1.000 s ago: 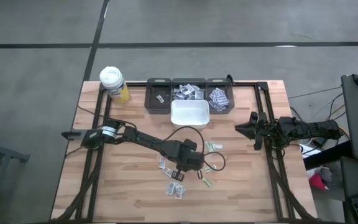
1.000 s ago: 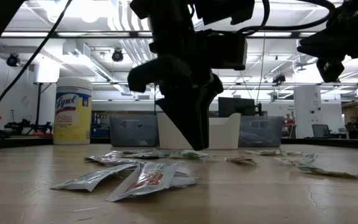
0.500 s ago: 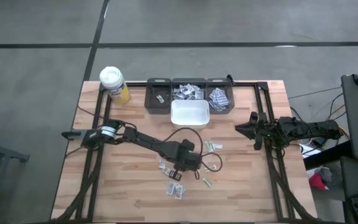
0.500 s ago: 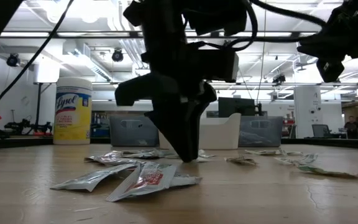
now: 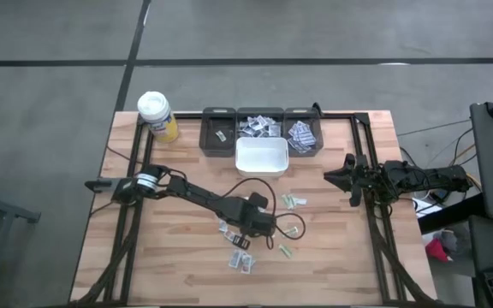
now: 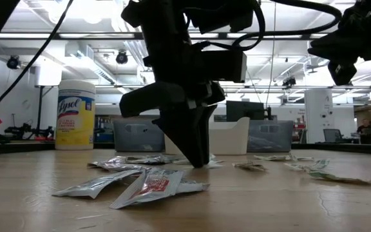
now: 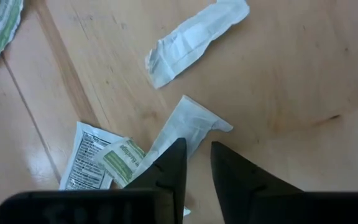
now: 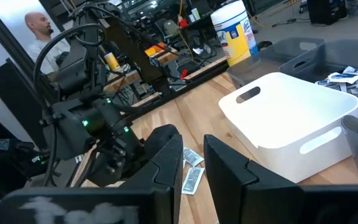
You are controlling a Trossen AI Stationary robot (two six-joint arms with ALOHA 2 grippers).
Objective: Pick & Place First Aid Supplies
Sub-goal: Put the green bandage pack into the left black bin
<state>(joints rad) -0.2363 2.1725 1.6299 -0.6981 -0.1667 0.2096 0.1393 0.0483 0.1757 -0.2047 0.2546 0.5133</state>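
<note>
Overhead view of a wooden table [image 5: 178, 265]. Left gripper [image 5: 245, 229] sits low among scattered packets [image 5: 240, 261]. Right gripper [image 5: 342, 178] waits near the right edge. Bins [image 5: 260, 131] line the far side.

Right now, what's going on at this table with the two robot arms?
The left gripper is down at the tabletop among loose first aid packets, its fingers narrowly apart beside a white packet, with nothing clearly gripped yet. The right gripper waits raised over the table's right side, holding nothing. At the back, three grey bins hold some packets already, with an empty white bin in front of them.
</note>
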